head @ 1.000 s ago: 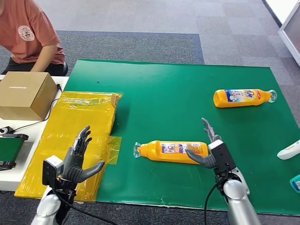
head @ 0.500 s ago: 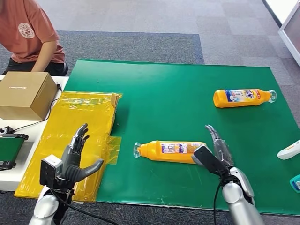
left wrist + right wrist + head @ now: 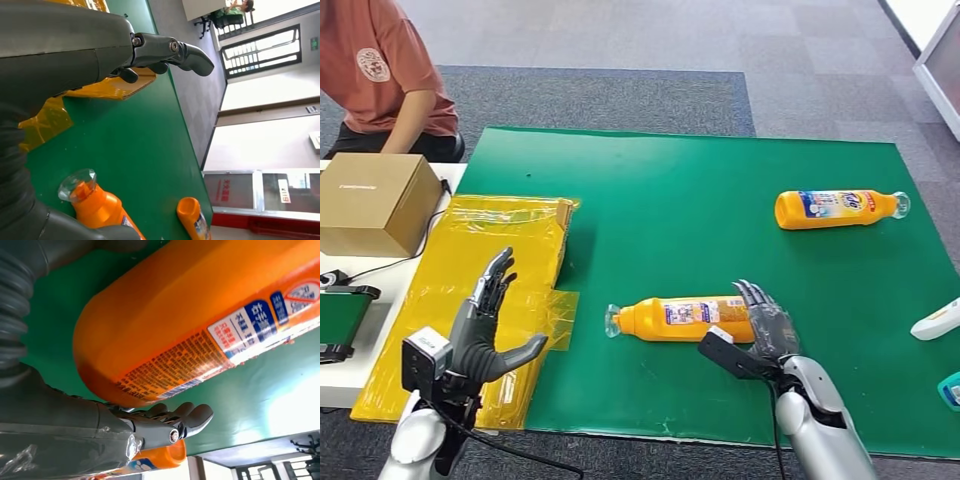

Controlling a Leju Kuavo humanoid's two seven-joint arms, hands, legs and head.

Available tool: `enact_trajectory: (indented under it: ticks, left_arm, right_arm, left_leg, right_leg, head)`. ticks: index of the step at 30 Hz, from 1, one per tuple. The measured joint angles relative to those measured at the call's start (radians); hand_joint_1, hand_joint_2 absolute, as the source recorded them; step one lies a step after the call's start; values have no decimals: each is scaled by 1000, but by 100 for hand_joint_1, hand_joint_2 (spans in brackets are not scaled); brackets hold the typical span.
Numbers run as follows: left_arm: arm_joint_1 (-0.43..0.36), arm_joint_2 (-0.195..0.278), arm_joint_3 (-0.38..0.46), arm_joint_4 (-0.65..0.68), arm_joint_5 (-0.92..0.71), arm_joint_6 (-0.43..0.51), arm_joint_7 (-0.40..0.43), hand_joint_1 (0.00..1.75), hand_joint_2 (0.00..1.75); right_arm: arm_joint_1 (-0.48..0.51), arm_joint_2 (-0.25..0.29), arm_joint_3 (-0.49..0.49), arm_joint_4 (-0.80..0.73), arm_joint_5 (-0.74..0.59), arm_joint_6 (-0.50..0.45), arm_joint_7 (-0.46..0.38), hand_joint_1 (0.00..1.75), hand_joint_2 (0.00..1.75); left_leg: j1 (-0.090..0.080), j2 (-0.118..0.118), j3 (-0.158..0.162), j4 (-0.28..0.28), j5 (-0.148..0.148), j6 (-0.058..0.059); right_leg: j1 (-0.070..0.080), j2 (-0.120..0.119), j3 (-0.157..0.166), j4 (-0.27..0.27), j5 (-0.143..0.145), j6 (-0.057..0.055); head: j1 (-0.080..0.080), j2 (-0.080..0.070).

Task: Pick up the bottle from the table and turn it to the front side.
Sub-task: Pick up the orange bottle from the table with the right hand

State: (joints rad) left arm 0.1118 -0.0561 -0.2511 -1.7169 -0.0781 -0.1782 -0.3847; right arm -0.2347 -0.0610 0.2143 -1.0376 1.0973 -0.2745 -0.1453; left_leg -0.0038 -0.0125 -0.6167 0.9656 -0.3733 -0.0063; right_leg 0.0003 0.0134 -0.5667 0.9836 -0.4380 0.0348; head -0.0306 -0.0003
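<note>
The bench [image 3: 697,180], under its green mat, carries everything that matters here. A yellow plastic sheet [image 3: 471,280] covers the bench's left part, well left of the bottle. The bottle [image 3: 675,320] lies on its side near the bench's front edge, cap pointing left, its base at the right. A second bottle [image 3: 837,208] lies well behind and to the right of it, also on its side.

The right robot hand [image 3: 761,330] is open around the bottle's base end, fingers nearly straight along the far side and thumb on the near side; the right wrist view shows the orange body close against the fingers [image 3: 181,415]. The grip does not look closed yet, so I judge this the grasping step, with lifting and turning not begun. The left robot hand [image 3: 482,335] hovers over the yellow sheet, left of the bottle, fingers spread and holding nothing.

Next, the right robot hand probably needs to tighten around the base end, then lift and rotate the bottle until its front label faces forward.
</note>
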Motion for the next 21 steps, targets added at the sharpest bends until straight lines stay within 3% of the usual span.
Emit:
enact_trajectory:
  ticks: [9,10,13,14,21]
  left_arm:
    - [-14,0,-2,0,15,-11,4,0,175]
    - [-14,0,-3,1,15,-11,5,0,175]
    - [-19,0,-3,1,18,-13,6,0,175]
    - [-21,0,-3,1,19,-14,6,0,175]
    - [-27,0,-2,3,28,-18,8,0,175]
  right_arm:
    - [-80,-5,87,80,101,2,27,0,175]
    - [-88,-5,97,88,111,3,29,13,175]
    - [-113,-6,128,117,144,9,35,144,175]
    - [-121,-8,139,127,155,12,37,175,175]
    - [-166,-18,192,185,173,8,41,175,175]
  left_leg:
    - [0,0,0,0,0,0]
    - [0,0,0,0,0,0]
    - [0,0,0,0,0,0]
    - [0,0,0,0,0,0]
    - [0,0,1,0,1,0]
  right_leg:
    - [0,0,0,0,0,0]
    - [0,0,0,0,0,0]
    - [0,0,0,0,0,0]
    - [0,0,0,0,0,0]
    - [0,0,0,0,1,-1]
  head:
    - [0,0]
    - [0,0]
    - [0,0]
    - [0,0]
    - [0,0]
